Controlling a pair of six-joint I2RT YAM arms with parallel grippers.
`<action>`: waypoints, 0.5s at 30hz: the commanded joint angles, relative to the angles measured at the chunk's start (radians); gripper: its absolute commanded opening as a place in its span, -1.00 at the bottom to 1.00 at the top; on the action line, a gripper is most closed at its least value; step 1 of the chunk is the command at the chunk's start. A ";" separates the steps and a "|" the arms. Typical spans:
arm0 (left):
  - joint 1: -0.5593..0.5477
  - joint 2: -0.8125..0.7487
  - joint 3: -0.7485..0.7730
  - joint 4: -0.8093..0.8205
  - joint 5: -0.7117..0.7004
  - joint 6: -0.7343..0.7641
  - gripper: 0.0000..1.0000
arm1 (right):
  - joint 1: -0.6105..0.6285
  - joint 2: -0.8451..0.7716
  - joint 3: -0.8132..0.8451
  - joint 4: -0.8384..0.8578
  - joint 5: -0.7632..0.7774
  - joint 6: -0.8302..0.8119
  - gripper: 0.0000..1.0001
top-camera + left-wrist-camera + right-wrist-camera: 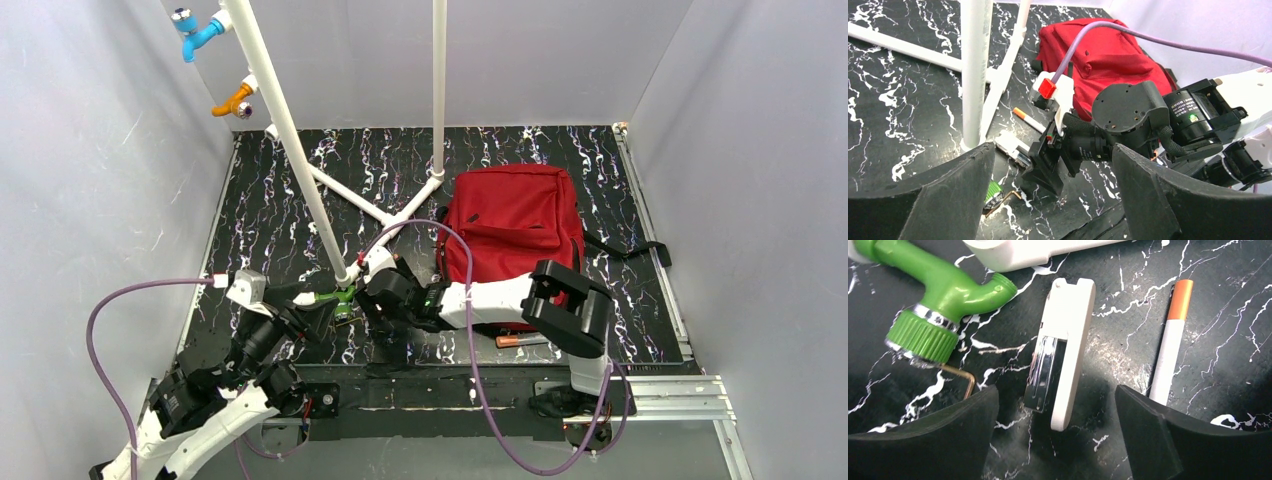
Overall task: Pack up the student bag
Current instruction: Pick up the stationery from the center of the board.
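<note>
1. At the far left, a white pipe frame (285, 130) carries a blue tap (190, 30) and an orange tap (235, 100). Its foot lands on the surface just beside the small items, so any reach there has to work around it.
2. The left gripper (1052, 155) hangs low beside that foot, its jaws wide apart with nothing between them. It points at the right arm's wrist, so the two arms crowd one spot.
3. A loose green tap (938, 305) lies on the surface (1228, 280), touching the frame's base.
4. Just right of it lies a flat white case with a metal clip (1060, 352), what it is I cannot tell.
5. The right gripper (1056, 395) hovers straight over that case, jaws spread wide and empty, one each side. This looks like lining up a pick, since the case seems meant for the bag.
6. A white cigarette with an orange filter (1173, 340) lies near the right jaw and could be nudged as the jaws close.
7. The student bag (515, 225) lies flat at the far right. Whether its zip is open I cannot tell. The right forearm stretches across its near edge, between it and the items.
</note>
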State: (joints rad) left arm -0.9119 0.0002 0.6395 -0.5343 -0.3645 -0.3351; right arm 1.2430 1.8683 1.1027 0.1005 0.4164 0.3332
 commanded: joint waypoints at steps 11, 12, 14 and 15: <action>-0.002 0.057 0.025 -0.032 -0.050 0.023 0.74 | 0.038 0.104 0.105 -0.038 0.154 -0.011 0.16; -0.004 0.058 0.025 -0.032 -0.049 0.021 0.74 | 0.038 0.106 0.102 -0.032 0.150 -0.011 0.12; -0.003 0.061 0.025 -0.031 -0.047 0.018 0.75 | 0.038 0.115 0.102 -0.027 0.142 -0.013 0.08; -0.003 0.062 0.025 -0.031 -0.047 0.017 0.75 | 0.038 0.120 0.103 -0.027 0.137 -0.013 0.08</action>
State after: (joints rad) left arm -0.9119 0.0406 0.6422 -0.5770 -0.3859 -0.3233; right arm 1.2770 1.9621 1.1770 0.0582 0.5442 0.3214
